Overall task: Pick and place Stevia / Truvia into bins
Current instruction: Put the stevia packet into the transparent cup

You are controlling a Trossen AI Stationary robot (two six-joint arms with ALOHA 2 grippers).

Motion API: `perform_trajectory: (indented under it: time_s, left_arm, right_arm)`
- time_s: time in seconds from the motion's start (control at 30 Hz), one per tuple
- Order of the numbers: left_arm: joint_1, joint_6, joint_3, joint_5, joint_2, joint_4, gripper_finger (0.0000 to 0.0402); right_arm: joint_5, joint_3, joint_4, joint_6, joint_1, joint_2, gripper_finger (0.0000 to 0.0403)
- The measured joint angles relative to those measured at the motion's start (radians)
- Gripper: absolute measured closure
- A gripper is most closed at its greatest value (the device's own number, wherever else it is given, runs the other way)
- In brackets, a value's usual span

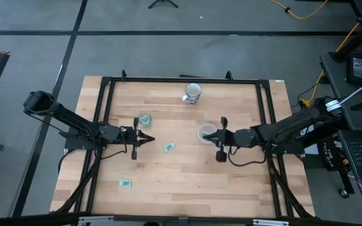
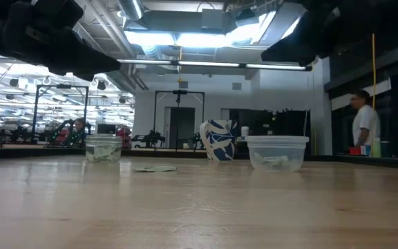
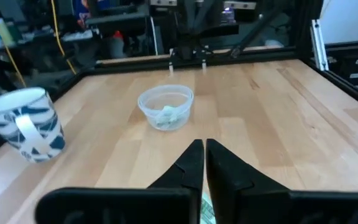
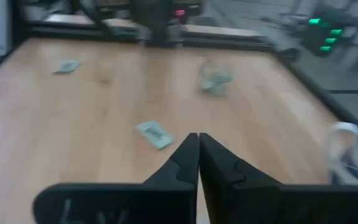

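The left gripper hovers over the wooden desk a little left of its middle, its two dark fingers pressed together with nothing visible between them. The small round clear plastic cup stands just beside it, toward the far edge, with green-white paper inside. Judging from this, the arm has nothing to carry and waits for the next packet.

The right gripper hangs right of the middle, touching or almost over the wider clear plastic cup, which also has packets in it. Its fingers are closed too, and empty as far as the wrist view shows. Probably it stands there because this cup is its place for dropping.

One light green and white flat sweetener packet lies between the two grippers, near the desk's middle, flat on the wood. A second packet lies well apart, toward the near left corner. Both are still outside the cups, so the task is not finished.

The white mug with blue pattern stands near the far edge and seems no part of the sorting.
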Motion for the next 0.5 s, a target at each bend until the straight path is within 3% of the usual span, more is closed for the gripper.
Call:
perform_trajectory:
  time_s: [0.23, 0.4, 0.5]
  left_arm:
    - [0.0, -0.028, 0.0, -0.054, 0.029, -0.018, 0.0325]
    - [0.0, -0.128, 0.004, -0.099, 0.095, -0.019, 0.0275]
    - [0.0, -0.185, 0.03, -0.099, 0.153, -0.02, 0.0254]
  right_arm:
    - [-0.019, 0.0, 0.002, -0.04, -0.007, 0.076, 0.0399]
    - [-0.02, 0.0, 0.088, -0.132, -0.047, 0.148, 0.0391]
    - [-0.087, 0.0, 0.157, -0.164, -0.094, 0.176, 0.0394]
